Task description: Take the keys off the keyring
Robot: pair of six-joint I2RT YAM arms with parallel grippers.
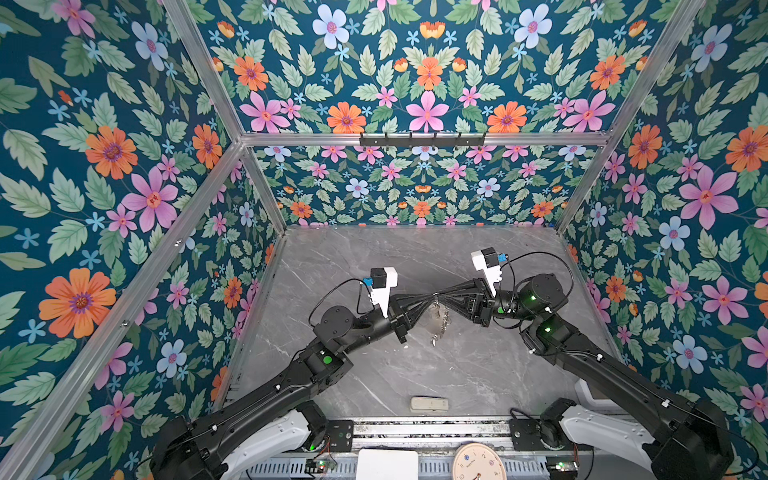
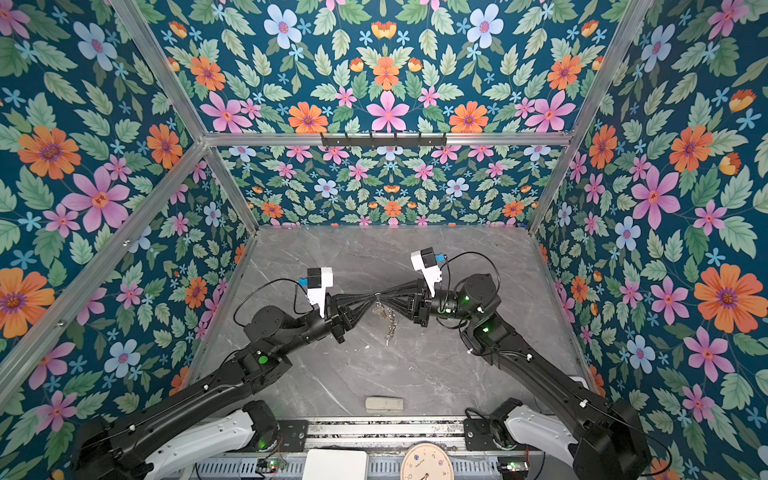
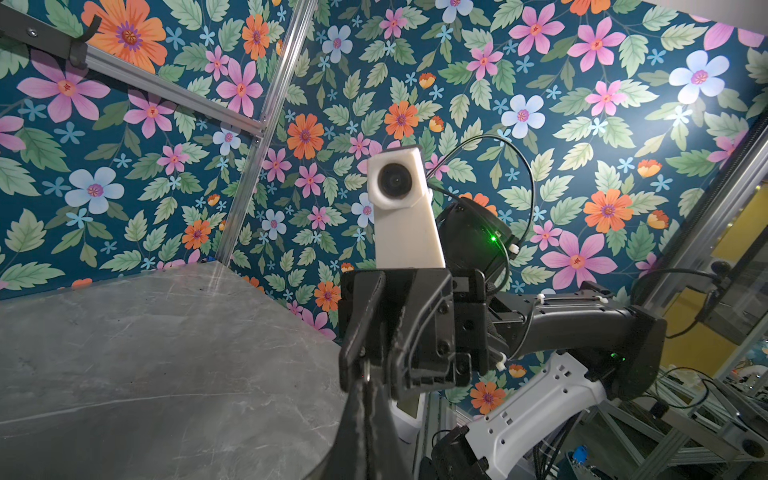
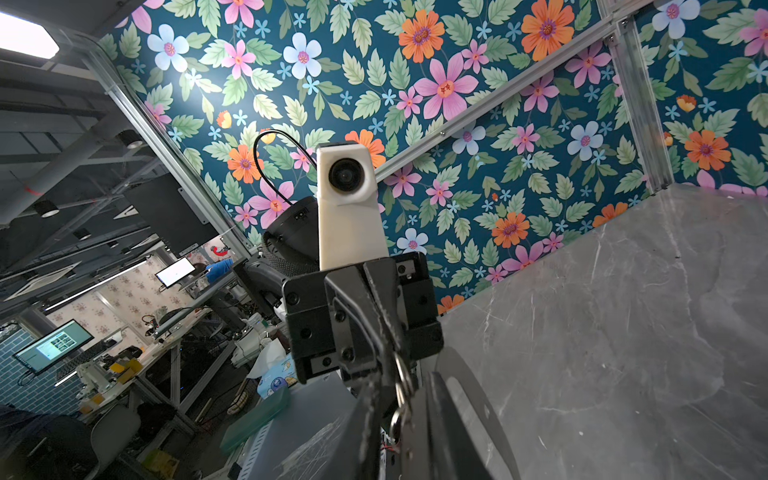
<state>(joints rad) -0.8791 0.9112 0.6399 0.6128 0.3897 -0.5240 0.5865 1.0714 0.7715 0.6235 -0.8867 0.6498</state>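
Clock face is showing at the very near edge, just outside the table. A little farther in, a pale beige block is lying flat on the grey marbled table, alone and well apart from the work.

Beyond it, both arms are reaching toward the middle and meeting tip to tip above the tabletop. In both top views the left gripper is pressing its jaws fully together on the top of the keyring, holding it off the table. The right gripper is facing it, with its jaws standing a narrow way apart on either side of the ring. In the right wrist view the ring is sitting between them, but I cannot tell whether they are actually pinching it.

Beneath the tips the keys are dangling close under the ring. The chain is hanging beside them, trailing low toward the tabletop.

At the far wall a black hook rail is running across the flowered paper.
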